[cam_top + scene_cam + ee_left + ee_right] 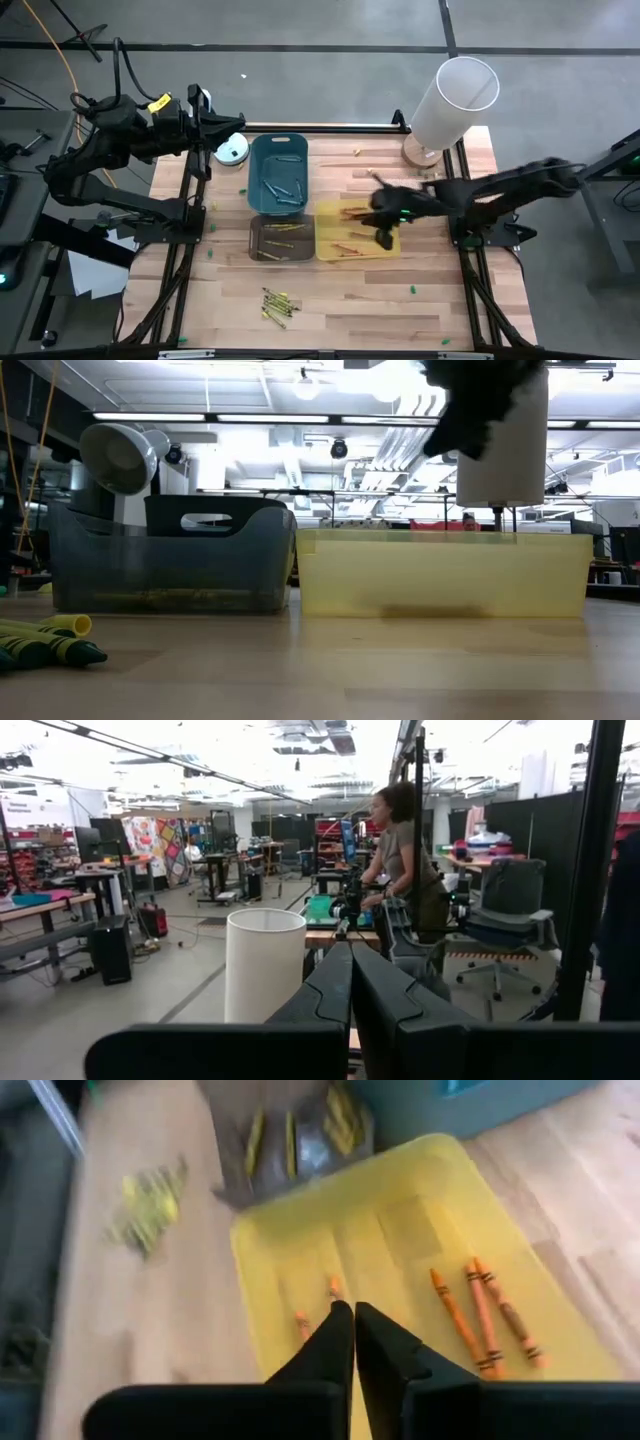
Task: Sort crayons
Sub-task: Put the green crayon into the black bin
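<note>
Wooden slatted table (330,300) seen from above, clock positions taken from the table centre. Right gripper (384,238) above the shallow yellow translucent plastic bin (330,212) at roughly 3 o'clock of centre, fingers (385,1355) pressed together, nothing between them. Orange crayons (485,1320) lying loose on the floor of the yellow bin, three side by side plus two shorter ones near the fingertips. Dark grey-brown translucent plastic bin (255,240) just beside the yellow bin at its 9 o'clock, holding yellow and green crayons (279,240). Tall teal plastic bin with cut-out handles (252,170) at 11 o'clock of centre, touching the rear of the grey-brown bin, a few thin sticks inside, colour not clear. Loose cluster of yellow and green crayons (276,303) on the bare table at 7 o'clock, well apart from all bins; same cluster at the near left in the low view (45,640). Left gripper (225,130) moving high above the 10 o'clock edge of the table, fingers (395,1005) closed and empty. White cylindrical tube (452,98) standing upright at 1 o'clock. Person (405,860) standing at a bench in the room beyond.
</note>
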Tool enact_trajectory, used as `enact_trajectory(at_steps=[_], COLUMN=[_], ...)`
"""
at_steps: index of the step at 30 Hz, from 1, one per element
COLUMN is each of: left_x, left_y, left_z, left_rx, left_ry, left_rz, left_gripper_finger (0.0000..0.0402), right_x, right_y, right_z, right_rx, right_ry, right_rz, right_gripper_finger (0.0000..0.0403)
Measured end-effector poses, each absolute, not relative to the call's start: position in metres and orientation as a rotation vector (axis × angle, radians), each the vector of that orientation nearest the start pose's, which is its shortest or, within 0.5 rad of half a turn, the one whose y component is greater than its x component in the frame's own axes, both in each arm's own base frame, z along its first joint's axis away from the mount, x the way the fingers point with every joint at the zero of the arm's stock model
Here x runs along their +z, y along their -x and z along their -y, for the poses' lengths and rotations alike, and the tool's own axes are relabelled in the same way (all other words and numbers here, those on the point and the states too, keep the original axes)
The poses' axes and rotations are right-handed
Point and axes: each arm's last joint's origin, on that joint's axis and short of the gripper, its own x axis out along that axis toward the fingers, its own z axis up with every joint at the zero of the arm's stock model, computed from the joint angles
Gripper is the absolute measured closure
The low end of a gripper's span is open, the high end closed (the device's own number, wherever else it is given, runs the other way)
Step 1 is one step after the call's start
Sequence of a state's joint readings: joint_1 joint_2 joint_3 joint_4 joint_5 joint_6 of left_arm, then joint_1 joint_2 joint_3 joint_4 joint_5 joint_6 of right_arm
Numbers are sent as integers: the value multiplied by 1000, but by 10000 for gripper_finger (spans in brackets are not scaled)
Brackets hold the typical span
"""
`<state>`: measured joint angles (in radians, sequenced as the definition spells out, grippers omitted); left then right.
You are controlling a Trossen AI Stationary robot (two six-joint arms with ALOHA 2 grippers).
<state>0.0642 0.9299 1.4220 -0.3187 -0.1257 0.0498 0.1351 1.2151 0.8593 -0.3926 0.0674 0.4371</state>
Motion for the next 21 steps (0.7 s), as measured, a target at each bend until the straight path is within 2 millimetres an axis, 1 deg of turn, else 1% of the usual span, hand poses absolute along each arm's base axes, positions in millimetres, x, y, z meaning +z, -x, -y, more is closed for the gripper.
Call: enact_trajectory(at_steps=[3, 5, 7, 11, 15, 18, 21], left_x=[496, 486, 469, 422, 368, 331, 300], left_y=[-150, -157, -166, -186, -199, -197, -187], left_z=[-13, -13, -13, -14, -14, -14, -14], left_rx=[187, 172, 156, 139, 93, 75, 80], left_ry=[-73, -81, -57, 57, 142, 200, 253], left_rz=[149, 128, 101, 116, 233, 327, 354], left_gripper_finger=[401, 402, 401, 401, 401, 402, 402], right_x=[250, 249, 249, 251, 257, 263, 269], right_y=[-219, -206, -199, -197, -199, -200, -201], right_z=[-35, -36, -36, -35, -36, -36, -35], right_rx=[-123, -87, -52, -26, -7, -12, -25], right_ry=[-450, -484, -495, -484, -443, -450, -447], right_rz=[-562, -448, -359, -291, -284, -264, -243], right_gripper_finger=[392, 399, 399, 402, 402, 402, 402])
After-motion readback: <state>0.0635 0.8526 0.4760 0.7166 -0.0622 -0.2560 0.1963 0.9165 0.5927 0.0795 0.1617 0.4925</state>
